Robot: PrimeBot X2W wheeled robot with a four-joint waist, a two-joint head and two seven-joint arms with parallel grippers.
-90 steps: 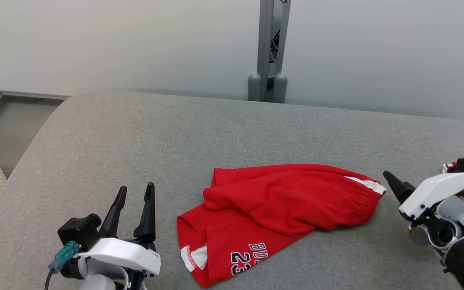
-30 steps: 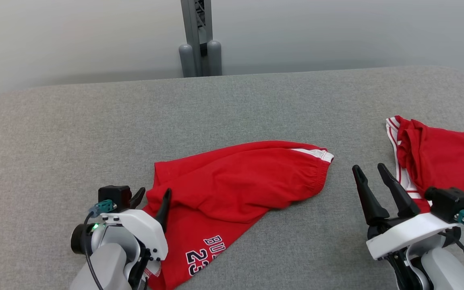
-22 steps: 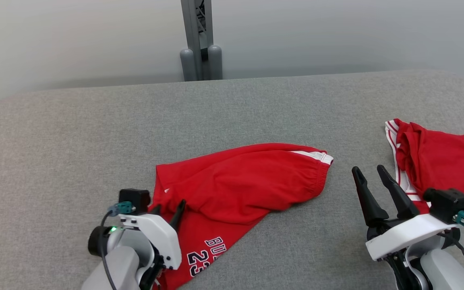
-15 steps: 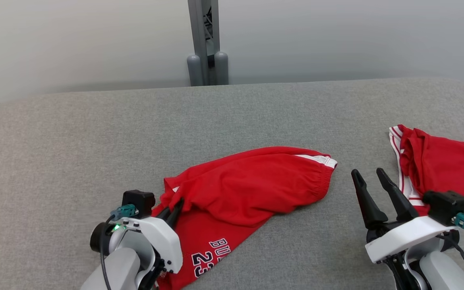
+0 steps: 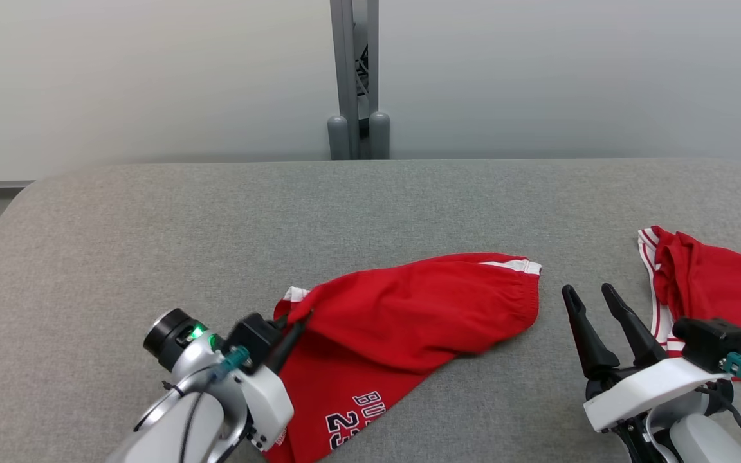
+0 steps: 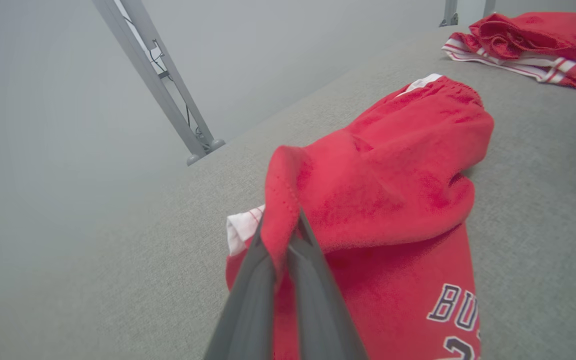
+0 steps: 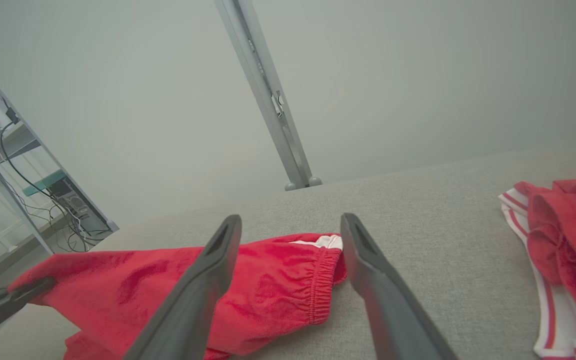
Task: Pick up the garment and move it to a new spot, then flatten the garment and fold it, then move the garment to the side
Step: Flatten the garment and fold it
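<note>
While the red garment (image 5: pixel 422 315) is lying crumpled on the grey cushion (image 5: pixel 152 218), in front of the metal post (image 5: pixel 352 77) and reaching out to its right, the left gripper (image 5: pixel 298 319) is pinching the garment's raised edge. Its jaws are closed tight on the fabric, in front of the post and slightly to its left. The right gripper (image 5: pixel 586 290) is standing with its jaws spread wide and empty, well to the post's front-right, near the garment's gathered end and apart from it. A second red garment (image 5: pixel 718 289) is resting farther to the post's right.

Head view high, wrists low, sharing garment (image 5: pixel 409 315)
</note>
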